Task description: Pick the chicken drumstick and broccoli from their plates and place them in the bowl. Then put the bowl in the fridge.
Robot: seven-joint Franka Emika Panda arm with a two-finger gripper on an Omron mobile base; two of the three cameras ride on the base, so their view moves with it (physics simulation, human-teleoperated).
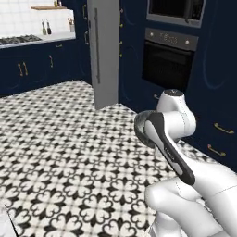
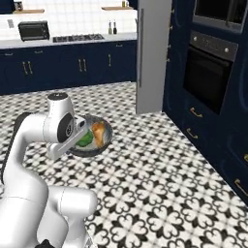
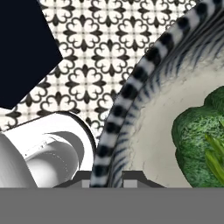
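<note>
Bowl [image 2: 93, 136], carried above the floor [image 2: 160, 184] near the fridge [image 2: 152, 58], pinched at its rim by the end effector [image 3: 108, 177], judged rigid, weighty, liable to tip broccoli [image 2: 86, 139] and drumstick [image 2: 99, 131].

A: How much of the bowl [image 2: 102, 140] can you make out past the claw [image 3: 108, 177]?

B: In the right base view, only its far side. The arm's wrist covers the near half, just where the claw clamps the rim.

A: And the food inside it?

B: The broccoli [image 3: 202, 140] is cut off by the hand view's right edge, away from the claw. The chicken drumstick [image 2: 99, 131] is clear of the wrist in the right base view, but too small for detail.

A: The claw's fingertips [image 3: 134, 176]?

B: Only their tops rise at the bottom edge, astride the rim.

A: The fridge [image 1: 103, 51], far beyond the claw?

B: Its top is cut off; one grey door edge shows.
</note>
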